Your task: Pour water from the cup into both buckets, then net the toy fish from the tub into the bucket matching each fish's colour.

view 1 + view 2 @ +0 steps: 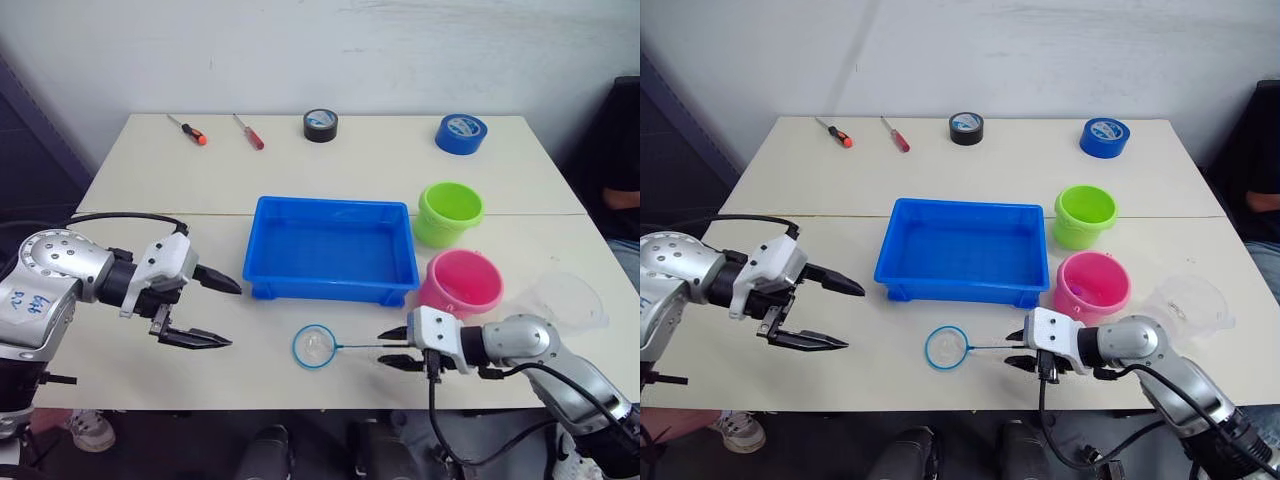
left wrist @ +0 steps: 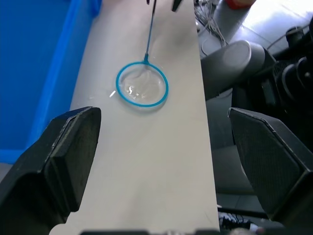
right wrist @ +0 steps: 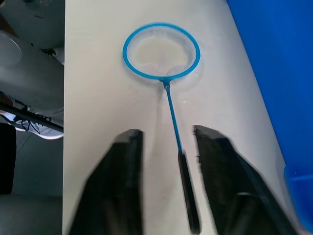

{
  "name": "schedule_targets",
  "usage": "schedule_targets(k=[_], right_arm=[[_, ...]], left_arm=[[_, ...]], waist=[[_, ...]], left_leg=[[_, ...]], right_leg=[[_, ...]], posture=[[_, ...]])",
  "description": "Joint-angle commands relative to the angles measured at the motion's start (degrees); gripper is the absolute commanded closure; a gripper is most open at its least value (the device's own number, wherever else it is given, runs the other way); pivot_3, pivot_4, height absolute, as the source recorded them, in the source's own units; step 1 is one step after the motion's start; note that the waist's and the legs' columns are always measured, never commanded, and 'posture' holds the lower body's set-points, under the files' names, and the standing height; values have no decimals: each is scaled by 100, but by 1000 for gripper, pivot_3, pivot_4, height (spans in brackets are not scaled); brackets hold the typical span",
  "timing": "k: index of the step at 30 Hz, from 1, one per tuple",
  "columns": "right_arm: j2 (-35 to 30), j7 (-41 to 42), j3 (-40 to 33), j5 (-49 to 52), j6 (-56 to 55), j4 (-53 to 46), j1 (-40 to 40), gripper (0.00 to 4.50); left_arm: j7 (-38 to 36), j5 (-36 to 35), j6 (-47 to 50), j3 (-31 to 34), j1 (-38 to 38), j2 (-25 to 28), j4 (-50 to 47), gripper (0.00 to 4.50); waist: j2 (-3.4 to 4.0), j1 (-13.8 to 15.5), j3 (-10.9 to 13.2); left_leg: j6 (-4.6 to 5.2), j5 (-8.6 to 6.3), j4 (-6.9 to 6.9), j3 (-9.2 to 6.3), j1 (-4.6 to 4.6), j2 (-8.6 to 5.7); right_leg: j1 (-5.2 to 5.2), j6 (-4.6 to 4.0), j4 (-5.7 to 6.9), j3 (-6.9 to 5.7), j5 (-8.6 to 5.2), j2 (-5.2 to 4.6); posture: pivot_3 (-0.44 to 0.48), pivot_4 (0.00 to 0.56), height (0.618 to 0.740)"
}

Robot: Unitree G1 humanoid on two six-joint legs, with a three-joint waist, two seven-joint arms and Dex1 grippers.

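Lying net (image 1: 316,346), screwdrivers (image 1: 187,129), tape rolls (image 1: 320,125) behind

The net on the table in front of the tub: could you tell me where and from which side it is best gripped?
Grip the net by the thick dark end of its handle, not the hoop, which is thin with soft mesh. It lies flat, handle pointing to the robot's right, so come from that side. The right hand is already there, fingers open on either side of the grip.
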Motion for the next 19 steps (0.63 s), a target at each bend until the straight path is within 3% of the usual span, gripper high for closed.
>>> schedule_targets(k=[1,2,6,9,11,15,19], right_arm=[[-321,-121,-1142,539,538,-764,351,445],[-415,-138,-1668,821,838,-1011,549,31],[-574,-31,-3933,1745,1922,-1639,1454,31],[-467,137,-5852,1872,2506,-1559,2257,31],[-364,121,-6738,1871,2764,-1393,2619,31],[-22,151,-7867,1895,3117,-1113,3348,31],[286,271,-8091,1834,2751,-1195,3883,31]], left_arm=[[124,-239,268,101,-283,-187,238,0],[154,-309,379,132,-378,-267,360,0],[264,-490,670,282,-736,-508,909,0],[497,-414,651,383,-1124,-760,1651,0],[544,-307,514,352,-1239,-845,1889,0],[451,49,-37,118,-1328,-942,2146,0],[241,197,-317,23,-1539,-960,2446,0]], waist=[[0,24,0],[0,23,0],[-4,51,-2],[-8,89,-5],[-8,81,-5],[-11,79,-6],[-11,87,-6]], left_leg=[[0,0,0,0,0,-1],[1,0,2,-2,-1,-3],[1,-1,2,-7,-4,-2],[1,-1,1,-8,-2,-1],[1,-1,0,-1,6,-2],[1,-1,-7,1,10,-1],[1,-1,-10,0,14,0]], right_leg=[[0,0,0,0,0,-1],[2,0,0,-1,0,-1],[4,1,0,-6,0,1],[8,1,2,-8,0,4],[11,1,0,-3,0,4],[14,1,-4,1,0,4],[21,1,-11,2,0,4]], posture=[[0,150,736],[0,150,736],[0,150,736],[0,150,736],[0,150,736],[0,150,736],[0,150,736]])
